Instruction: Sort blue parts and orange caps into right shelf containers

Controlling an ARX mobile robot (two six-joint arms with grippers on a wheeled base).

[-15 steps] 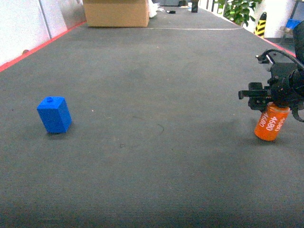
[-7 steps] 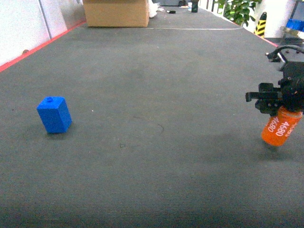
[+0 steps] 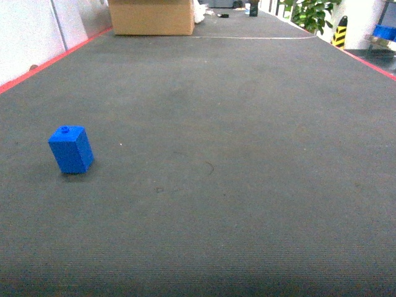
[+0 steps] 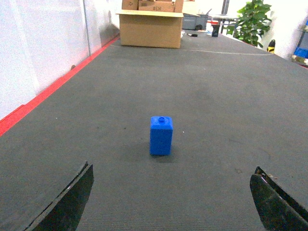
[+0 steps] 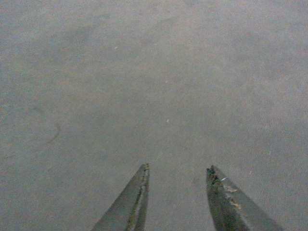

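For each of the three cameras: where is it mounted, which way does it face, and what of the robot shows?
Head: rides on the robot, slants down along the dark mat; blue part left, cardboard box far; no arm visible.
Left wrist: low, faces forward at the blue part; left gripper fingertips spread wide at the bottom corners.
Right wrist: looks down at bare mat; right gripper fingertips apart.
Shared: head and left wrist both show the blue part and box.
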